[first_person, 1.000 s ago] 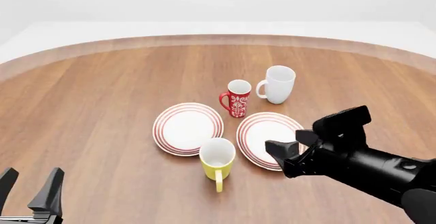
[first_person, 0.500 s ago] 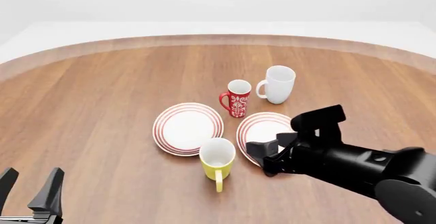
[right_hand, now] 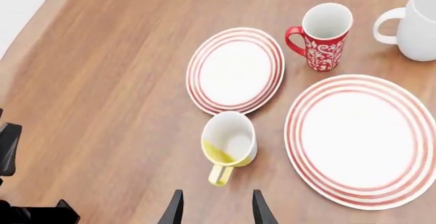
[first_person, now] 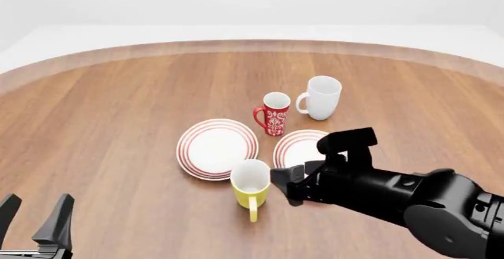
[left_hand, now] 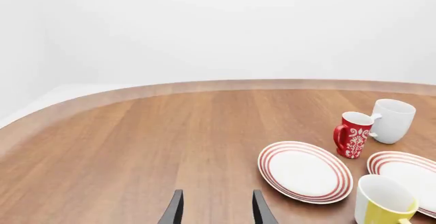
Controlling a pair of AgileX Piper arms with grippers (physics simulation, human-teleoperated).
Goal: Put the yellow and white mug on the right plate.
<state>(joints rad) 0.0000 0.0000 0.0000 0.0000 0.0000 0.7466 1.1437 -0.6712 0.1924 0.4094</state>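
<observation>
- Your small mug, yellow outside and white inside [first_person: 251, 184], stands upright on the round wooden worktop [first_person: 118, 105], its yellow handle pointing toward your side of the worktop.
- That mug sits at the near edges of the two red-ringed white plates: just in front of the left round white plate with thin red rings [first_person: 216, 148] and just left of the right round white plate with thin red rings [first_person: 299, 150]. It is not on either plate.
- Your right end effector [first_person: 285, 183] hovers just right of the yellow and white mug, above the near part of the right plate, and the black arm behind it hides much of that plate in the front view.
- In the right wrist view your two dark fingers [right_hand: 174, 209] stand apart with a clear gap, nothing between them; the mug's handle lies just ahead of them.
- Your left end effector [first_person: 35, 216] waits low at the near left corner, well apart from all the crockery, its fingers spread and holding nothing.
- A red mug with a white floral pattern [first_person: 273, 114] stands upright behind the gap between the plates, and a larger all-white mug [first_person: 321, 98] stands just beyond it to the right.
</observation>
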